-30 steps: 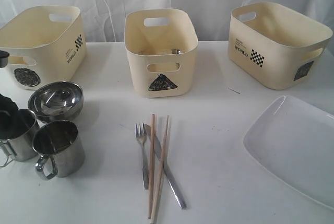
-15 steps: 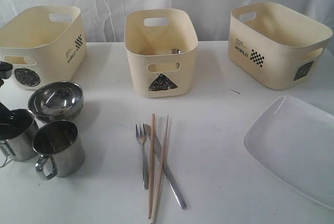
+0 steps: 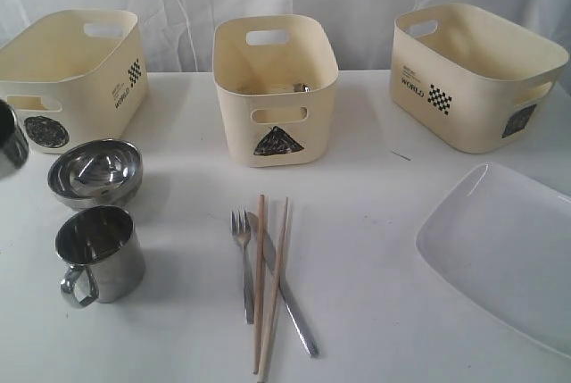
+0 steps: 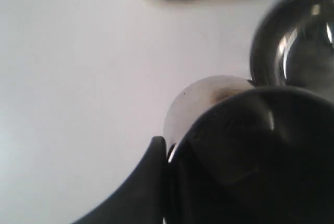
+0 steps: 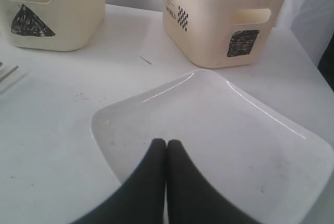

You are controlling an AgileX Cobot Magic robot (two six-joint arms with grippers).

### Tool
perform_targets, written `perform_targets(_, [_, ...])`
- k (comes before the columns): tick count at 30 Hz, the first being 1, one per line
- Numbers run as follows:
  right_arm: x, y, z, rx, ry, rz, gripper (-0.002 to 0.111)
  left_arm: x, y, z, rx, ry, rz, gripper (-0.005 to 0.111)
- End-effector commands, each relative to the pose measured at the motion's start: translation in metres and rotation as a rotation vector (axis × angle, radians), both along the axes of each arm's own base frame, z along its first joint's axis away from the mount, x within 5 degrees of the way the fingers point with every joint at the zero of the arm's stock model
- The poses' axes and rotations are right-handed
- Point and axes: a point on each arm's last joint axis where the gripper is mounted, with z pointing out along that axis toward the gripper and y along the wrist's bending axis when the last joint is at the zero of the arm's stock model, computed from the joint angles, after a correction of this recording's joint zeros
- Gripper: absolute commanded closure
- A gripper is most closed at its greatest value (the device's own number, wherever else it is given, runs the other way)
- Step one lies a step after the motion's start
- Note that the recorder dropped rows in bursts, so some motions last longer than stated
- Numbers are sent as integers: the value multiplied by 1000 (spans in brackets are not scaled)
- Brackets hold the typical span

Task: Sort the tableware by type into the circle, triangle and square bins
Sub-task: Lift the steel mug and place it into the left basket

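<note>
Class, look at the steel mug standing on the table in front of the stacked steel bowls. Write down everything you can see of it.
The steel mug is shiny bare metal, a plain cylinder standing upright, mouth open upward, nothing visible inside. A looped metal handle sticks out at its lower left in the exterior view. It rests on the white table, just in front of the stacked steel bowls; whether it touches them cannot be told. Nothing grips it.

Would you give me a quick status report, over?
Left pincer shut on steel mug, held off table. Right pincer shut, empty, over white plate. Nothing in the way.
</note>
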Motion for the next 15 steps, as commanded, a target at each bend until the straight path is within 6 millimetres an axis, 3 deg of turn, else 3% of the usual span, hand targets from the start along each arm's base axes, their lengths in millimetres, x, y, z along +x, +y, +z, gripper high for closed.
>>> perform_targets(1, [0, 0, 0, -10, -10, 0, 108, -22, 1, 95, -13, -456, 27, 107])
perform_targets(4, [0, 0, 0, -10, -10, 0, 108, -32, -6, 144, -29, -863, -64, 107])
perform_targets(6, [0, 0, 0, -10, -10, 0, 108, -23, -11, 153, -41, -1023, -116, 107])
perform_targets(8, [0, 0, 0, -10, -10, 0, 108, 0, -15, 147, -30, -1140, -177, 107])
perform_targets(10, [0, 0, 0, -10, -10, 0, 108, 37, -17, 121, 70, -1177, -242, 107])
perform_targets(11, [0, 0, 0, -10, -10, 0, 108, 70, -15, 90, 103, -1120, -235, 107])
perform_targets(12, [0, 0, 0, -10, -10, 0, 108, 87, -13, 72, 108, -1068, -221, 107])
perform_targets(13, [0, 0, 0, -10, -10, 0, 108, 115, -10, 40, 98, -959, -187, 107])
perform_targets(15, [0, 0, 0, -10, -10, 0, 108, 136, -9, 14, 87, -841, -182, 107])
